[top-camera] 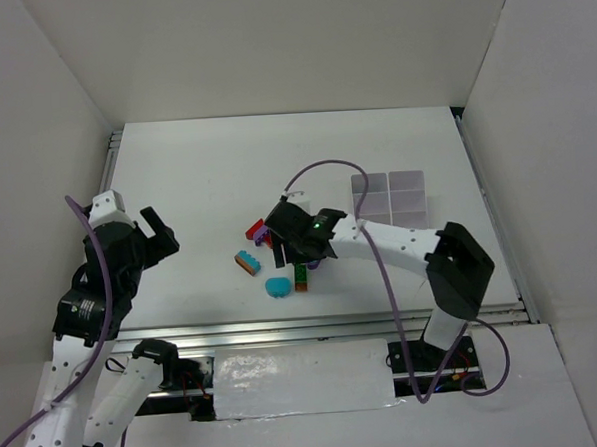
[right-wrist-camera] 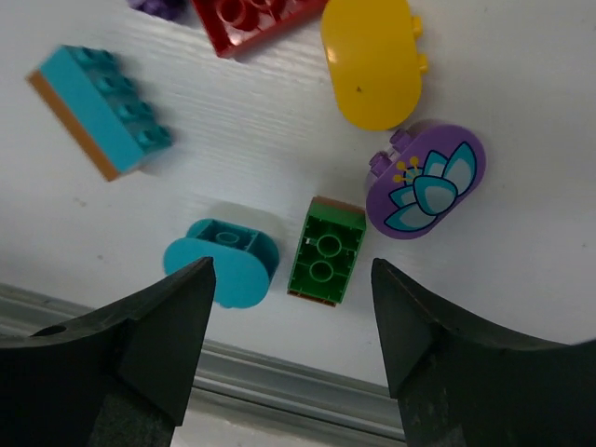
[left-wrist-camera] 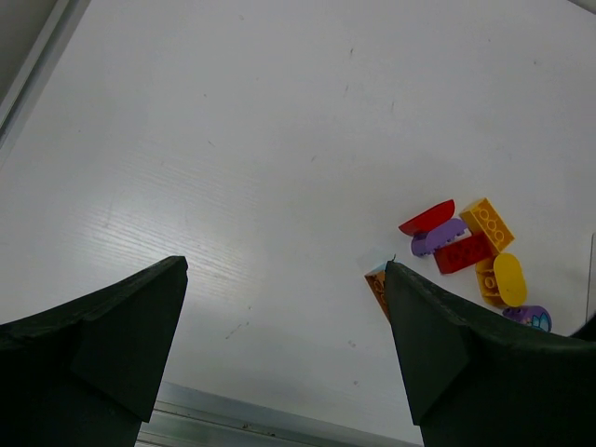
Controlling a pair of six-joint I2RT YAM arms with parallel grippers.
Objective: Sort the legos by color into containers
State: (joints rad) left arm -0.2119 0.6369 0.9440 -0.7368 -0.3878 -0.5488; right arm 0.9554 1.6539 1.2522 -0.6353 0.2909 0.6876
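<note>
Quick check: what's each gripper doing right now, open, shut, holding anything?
Left gripper: open, empty.
Right gripper: open, empty, above the green brick.

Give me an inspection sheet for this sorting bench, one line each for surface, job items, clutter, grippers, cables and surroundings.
Surface: white table, faint scuffs.
Job's things: legos bunched mid-table, unsorted; white tray, visible compartments empty.
Clutter: nothing seen.
Grippers: left gripper open, away from the bricks; right gripper open above green brick and teal oval.
Cables: purple cable loops over each arm.
Surroundings: white walls, metal rail at near edge.
</note>
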